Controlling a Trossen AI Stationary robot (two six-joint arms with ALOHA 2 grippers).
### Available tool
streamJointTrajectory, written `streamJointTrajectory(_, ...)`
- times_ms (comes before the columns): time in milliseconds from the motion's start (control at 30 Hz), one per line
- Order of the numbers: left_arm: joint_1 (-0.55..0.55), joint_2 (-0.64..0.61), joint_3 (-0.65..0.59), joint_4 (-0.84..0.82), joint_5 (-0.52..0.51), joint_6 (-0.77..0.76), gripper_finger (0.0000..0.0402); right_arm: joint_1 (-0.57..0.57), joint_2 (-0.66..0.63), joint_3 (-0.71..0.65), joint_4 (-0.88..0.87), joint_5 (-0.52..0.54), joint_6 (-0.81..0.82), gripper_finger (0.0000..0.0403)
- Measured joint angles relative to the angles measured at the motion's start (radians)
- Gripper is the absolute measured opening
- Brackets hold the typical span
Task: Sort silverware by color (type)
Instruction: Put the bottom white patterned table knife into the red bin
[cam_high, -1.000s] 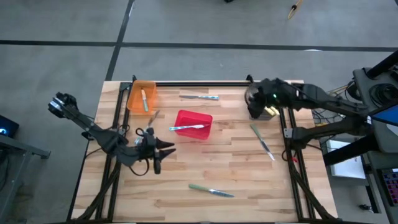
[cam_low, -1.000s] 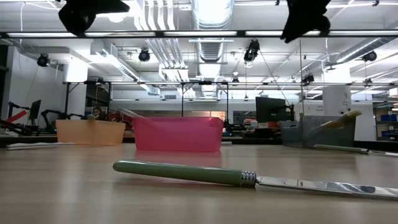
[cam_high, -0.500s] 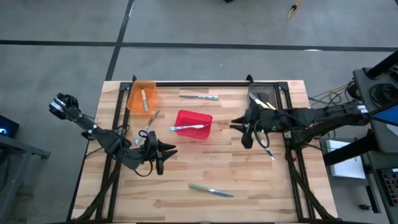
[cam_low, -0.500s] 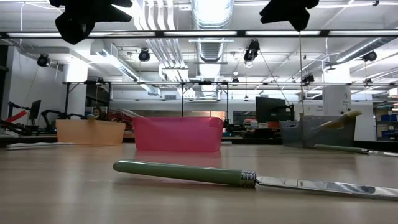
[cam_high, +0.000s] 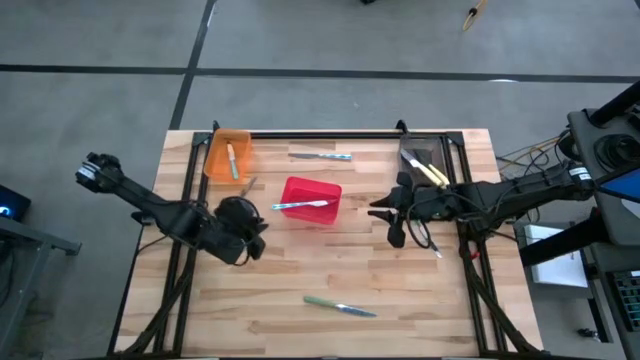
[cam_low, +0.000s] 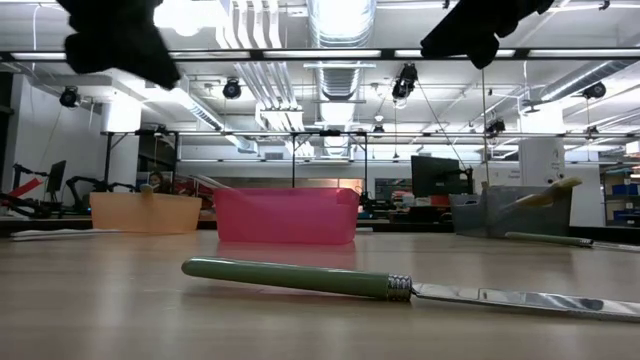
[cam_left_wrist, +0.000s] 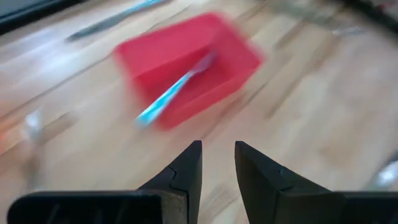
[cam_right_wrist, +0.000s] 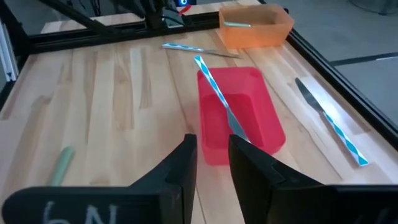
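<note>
My left gripper (cam_high: 247, 226) hovers left of the red bin (cam_high: 312, 201); its fingers stand a narrow gap apart (cam_left_wrist: 217, 165) and hold nothing. My right gripper (cam_high: 392, 216) hovers right of that bin, also narrowly open (cam_right_wrist: 211, 158) and empty. A blue-handled utensil (cam_high: 302, 204) lies across the red bin's rim. The orange bin (cam_high: 228, 155) holds one utensil, and yellow handles stick out of the grey bin (cam_high: 424, 170). On the table lie a blue knife (cam_high: 321, 155), a green knife (cam_high: 340, 306) (cam_low: 300, 277), another green-handled knife (cam_high: 423, 229) and a fork (cam_high: 246, 188).
The dark frame rails (cam_high: 320, 134) run along the far edge and down both sides of the wooden table (cam_high: 300, 270). The three bins stand in the far half. Bare wood lies between the two grippers and in the near half around the green knife.
My right gripper has swung from over the grey bin at the far right corner toward the table's middle, ending just right of the red bin. My left gripper has turned from pointing toward the table's right and drawn slightly toward the far edge, facing the red bin.
</note>
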Motion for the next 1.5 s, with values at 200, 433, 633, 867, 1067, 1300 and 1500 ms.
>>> streamJointTrajectory(200, 0.01, 0.0, 0.016, -0.325, 0.106, -0.286, 0.0076, 0.0, 0.0, -0.012, 0.012, 0.0, -0.037, 0.0078)
streamJointTrajectory(433, 0.014, 0.001, -0.033, -0.392, 0.203, -0.436, 0.0076, 0.0, 0.0, -0.035, 0.023, 0.0, -0.07, 0.008)
streamJointTrajectory(633, 0.08, 0.002, -0.057, -0.396, 0.241, -0.442, 0.0076, 0.0, 0.0, -0.035, 0.031, 0.0, -0.089, 0.0073)
streamJointTrajectory(867, 0.196, 0.002, -0.069, -0.392, 0.294, -0.361, 0.0076, 0.0, 0.0, -0.035, 0.045, 0.0, -0.111, 0.0079)
streamJointTrajectory(1067, 0.269, 0.002, -0.12, -0.362, 0.296, -0.332, 0.0076, 0.0, 0.0, -0.035, 0.045, 0.0, -0.129, 0.0086)
streamJointTrajectory(1300, 0.371, 0.002, -0.218, -0.226, 0.34, -0.215, 0.0076, 0.0, 0.0, -0.035, 0.045, 0.0, -0.133, 0.0081)
streamJointTrajectory(1500, 0.461, 0.002, -0.264, -0.215, 0.342, -0.131, 0.0076, 0.0, 0.0, -0.035, 0.045, 0.0, -0.133, 0.0081)
